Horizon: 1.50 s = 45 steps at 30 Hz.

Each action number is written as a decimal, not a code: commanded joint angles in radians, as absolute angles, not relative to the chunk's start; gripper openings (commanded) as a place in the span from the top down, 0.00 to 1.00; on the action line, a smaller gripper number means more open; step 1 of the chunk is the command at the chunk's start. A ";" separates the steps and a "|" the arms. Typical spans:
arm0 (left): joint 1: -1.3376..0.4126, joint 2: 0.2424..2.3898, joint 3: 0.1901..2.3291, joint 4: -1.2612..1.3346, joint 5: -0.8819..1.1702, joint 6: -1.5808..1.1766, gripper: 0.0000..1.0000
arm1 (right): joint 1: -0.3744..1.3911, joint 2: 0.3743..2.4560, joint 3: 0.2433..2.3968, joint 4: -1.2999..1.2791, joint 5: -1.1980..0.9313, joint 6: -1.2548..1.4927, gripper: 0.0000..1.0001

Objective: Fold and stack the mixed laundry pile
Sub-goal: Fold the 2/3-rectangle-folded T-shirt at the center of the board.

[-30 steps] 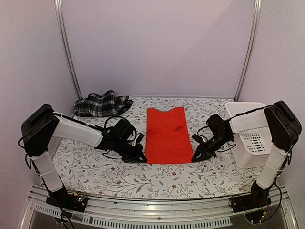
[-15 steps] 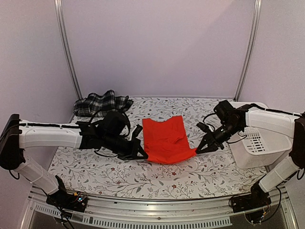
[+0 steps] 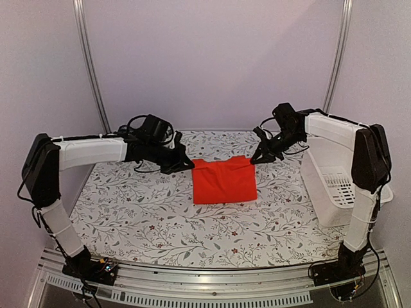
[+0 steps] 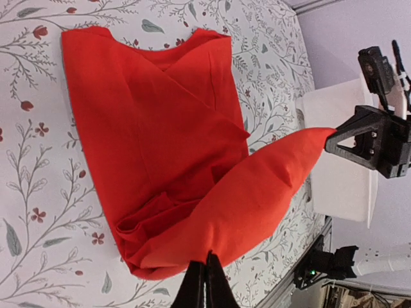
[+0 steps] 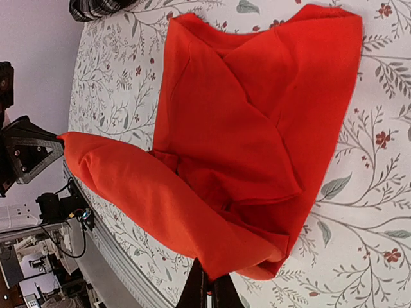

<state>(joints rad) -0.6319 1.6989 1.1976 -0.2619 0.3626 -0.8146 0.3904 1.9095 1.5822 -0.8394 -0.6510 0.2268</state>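
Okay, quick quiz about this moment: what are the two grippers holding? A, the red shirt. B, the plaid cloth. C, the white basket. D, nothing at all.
A, since the left gripper and the right gripper are each shut on one end of an edge of the red shirt, holding that edge raised over the rest of it.
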 commanded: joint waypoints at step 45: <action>-0.575 1.758 1.138 -0.293 0.397 -0.662 1.00 | 0.411 1.899 1.419 -0.788 -0.662 0.167 1.00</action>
